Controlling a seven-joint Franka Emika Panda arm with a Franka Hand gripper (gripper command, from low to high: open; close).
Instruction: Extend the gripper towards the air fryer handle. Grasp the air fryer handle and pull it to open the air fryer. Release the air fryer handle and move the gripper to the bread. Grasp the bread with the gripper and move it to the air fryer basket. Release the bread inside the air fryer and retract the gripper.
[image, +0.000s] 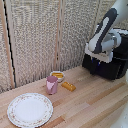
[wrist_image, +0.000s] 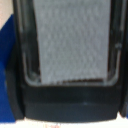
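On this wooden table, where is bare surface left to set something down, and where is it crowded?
Bare wood of the table runs between the bread and the air fryer, and in front of it beyond the plate. It is crowded at the pink cup, small bowl and bread, which sit close together just behind the plate.
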